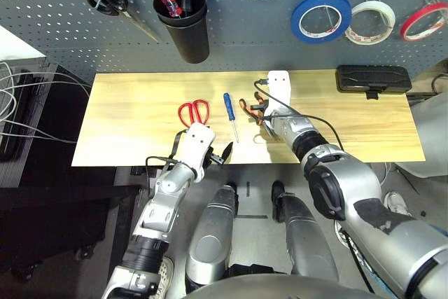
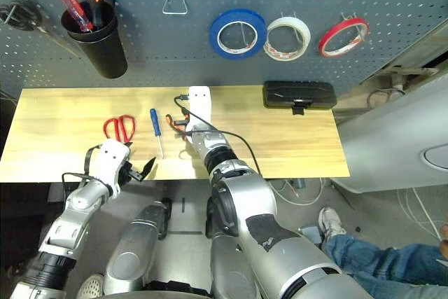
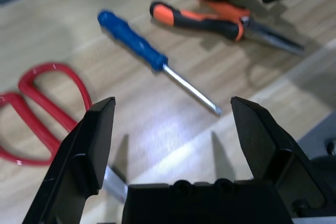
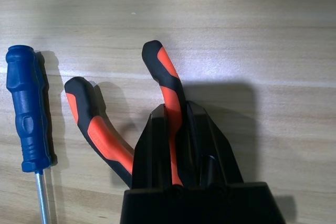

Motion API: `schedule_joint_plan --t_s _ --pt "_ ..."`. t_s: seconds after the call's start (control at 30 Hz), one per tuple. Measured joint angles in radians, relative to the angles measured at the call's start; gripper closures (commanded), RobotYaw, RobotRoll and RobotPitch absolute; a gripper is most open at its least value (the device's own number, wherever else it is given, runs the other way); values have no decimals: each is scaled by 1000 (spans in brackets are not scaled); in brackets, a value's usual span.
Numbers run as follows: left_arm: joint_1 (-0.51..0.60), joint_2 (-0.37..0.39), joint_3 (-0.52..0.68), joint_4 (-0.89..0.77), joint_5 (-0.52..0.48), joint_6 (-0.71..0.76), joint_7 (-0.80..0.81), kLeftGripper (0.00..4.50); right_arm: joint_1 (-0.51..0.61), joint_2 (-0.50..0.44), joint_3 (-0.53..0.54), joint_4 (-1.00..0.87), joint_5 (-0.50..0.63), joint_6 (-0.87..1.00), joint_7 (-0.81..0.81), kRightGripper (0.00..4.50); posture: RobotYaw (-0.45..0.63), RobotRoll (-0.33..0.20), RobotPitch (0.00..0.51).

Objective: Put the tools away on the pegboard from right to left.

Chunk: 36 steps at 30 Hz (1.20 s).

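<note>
Blue tape ring (image 1: pixel 321 17) is hanging on the pegboard (image 1: pixel 231 26). My right tool (image 4: pixel 176 129) is closing on the pliers (image 4: pixel 105 135); left tool (image 3: pixel 173 145) is idling wide open, empty, near the screwdriver (image 3: pixel 134 43) and red-handled scissors (image 1: pixel 194 112).

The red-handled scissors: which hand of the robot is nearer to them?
Left. The left hand hovers open just in front of the red-handled scissors; the right hand is farther right, shut on the pliers.

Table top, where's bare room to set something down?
Free: the table left of the red scissors, and between the right end effector and the black case. Crowded: middle, with scissors, screwdriver and pliers side by side.
</note>
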Motion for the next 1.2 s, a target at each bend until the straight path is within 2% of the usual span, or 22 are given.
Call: schedule_joint_plan --t_s 0.27,0.7,1.2 --pt "-24 -6 39 -1 -28 -37 17 0 0 -33 16 -29 -16 -5 69 4225 219 0 283" --pt "-32 -10 56 -58 -66 -76 26 0 7 -58 47 -101 -21 -22 144 4225 210 0 237" --pt "-61 -7 65 -62 -87 -98 25 0 6 -63 52 -150 -19 -59 165 4225 200 0 222"
